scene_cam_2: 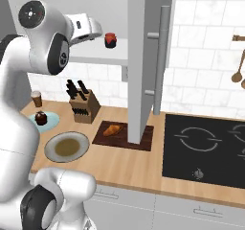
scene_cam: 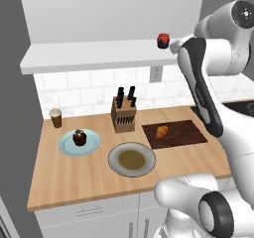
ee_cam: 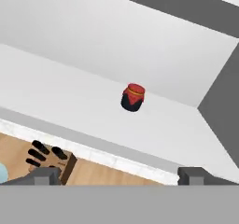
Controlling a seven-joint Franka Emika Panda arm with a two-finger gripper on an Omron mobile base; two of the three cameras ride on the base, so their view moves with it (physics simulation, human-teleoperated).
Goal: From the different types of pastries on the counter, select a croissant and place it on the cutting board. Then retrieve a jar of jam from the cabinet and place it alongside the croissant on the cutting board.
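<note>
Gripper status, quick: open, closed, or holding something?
Gripper: open, holding nothing; fingertips spread wide, aimed at the jar of jam standing apart on the cabinet shelf.

I see flat, even, bright rendered light with no glare. The long light wooden countertop [scene_cam: 69, 177] carries only faint soft shadows. Everything reads slightly soft and low-resolution, and I notice no bending at the edges.

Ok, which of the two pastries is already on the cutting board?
The croissant, golden-orange, lies on the dark cutting board. The chocolate cupcake sits on the pale blue plate instead.
</note>
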